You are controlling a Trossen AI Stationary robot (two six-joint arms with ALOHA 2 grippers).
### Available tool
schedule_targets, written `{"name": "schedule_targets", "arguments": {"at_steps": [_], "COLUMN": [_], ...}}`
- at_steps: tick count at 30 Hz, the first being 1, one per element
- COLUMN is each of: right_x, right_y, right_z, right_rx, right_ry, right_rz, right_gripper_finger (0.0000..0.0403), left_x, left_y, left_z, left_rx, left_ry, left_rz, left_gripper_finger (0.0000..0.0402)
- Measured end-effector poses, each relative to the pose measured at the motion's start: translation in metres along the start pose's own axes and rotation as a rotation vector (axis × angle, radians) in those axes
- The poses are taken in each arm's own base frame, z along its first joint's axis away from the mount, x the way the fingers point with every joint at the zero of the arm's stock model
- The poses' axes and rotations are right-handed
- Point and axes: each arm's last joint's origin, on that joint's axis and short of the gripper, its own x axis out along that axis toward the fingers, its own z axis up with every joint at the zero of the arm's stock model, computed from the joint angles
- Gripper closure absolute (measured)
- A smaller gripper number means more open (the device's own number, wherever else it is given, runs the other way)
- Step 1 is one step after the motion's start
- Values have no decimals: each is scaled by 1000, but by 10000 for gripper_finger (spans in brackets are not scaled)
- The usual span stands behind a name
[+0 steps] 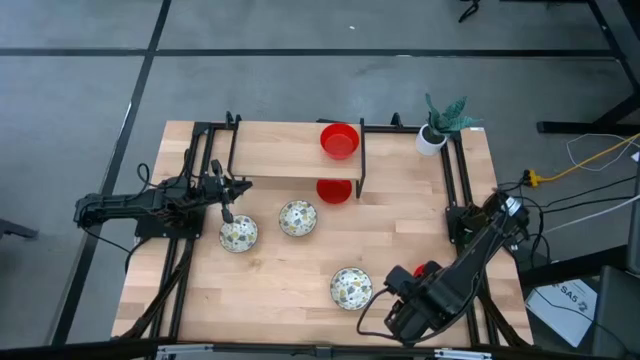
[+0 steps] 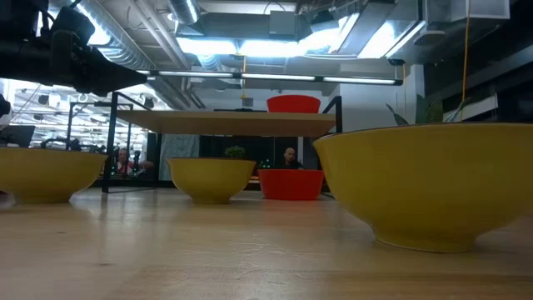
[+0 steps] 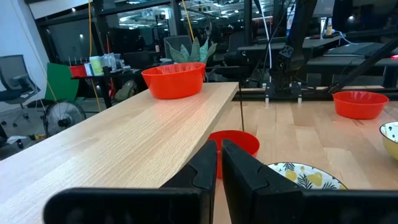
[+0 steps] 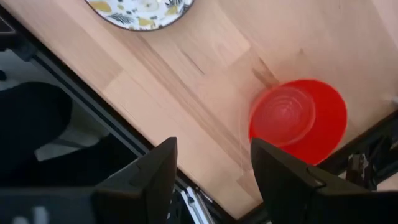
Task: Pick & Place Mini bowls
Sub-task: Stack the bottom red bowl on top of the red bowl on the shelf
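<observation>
- Three patterned bowls lie on the counter (image 1: pixel 400 200): one (image 1: pixel 238 235) near the left side, a second (image 1: pixel 298 218) just beside it toward the middle, and a third (image 1: pixel 351 288) near the front edge.
- One red bowl (image 1: pixel 339 140) stands on the raised wooden shelf (image 1: pixel 280 160) at the back.
- A second red bowl (image 1: pixel 334 190) sits on the counter under the front edge of this shelf, partly hidden by it.
- A third red bowl (image 4: pixel 298 121) stands upright near the counter's right front corner, beside the metal frame.
- The left hand (image 1: pixel 226 212) hovers by the shelf's left front corner, with its fingers (image 3: pixel 205 168) closed together and holding nothing.
- The right hand (image 4: pixel 211 180) hangs over the front right part, near the third red bowl, with fingers spread open and empty.
- A white pot with a green plant (image 1: pixel 440 125) stands at the back right corner.
</observation>
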Motion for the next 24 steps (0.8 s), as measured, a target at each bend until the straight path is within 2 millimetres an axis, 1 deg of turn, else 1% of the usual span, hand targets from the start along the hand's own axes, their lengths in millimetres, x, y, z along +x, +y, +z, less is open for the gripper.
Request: {"name": "schedule_targets", "arguments": {"at_steps": [5,10,19,24], "right_x": [12,18,18,18], "right_y": [7,11,9,8], "right_z": [-1,-7,-29,-30], "right_rx": [16,3,52,72], "right_ry": [23,28,-8,-11], "right_rz": [-32,-52,-76,-79], "right_gripper_finger": [199,199,199,199], "left_x": [0,0,0,0], "left_y": [0,0,0,0], "left_z": [0,0,0,0], "left_rx": [0,0,0,0], "left_ry": [0,0,0,0], "left_rz": [0,0,0,0], "left_gripper_finger": [385,382,384,384]}}
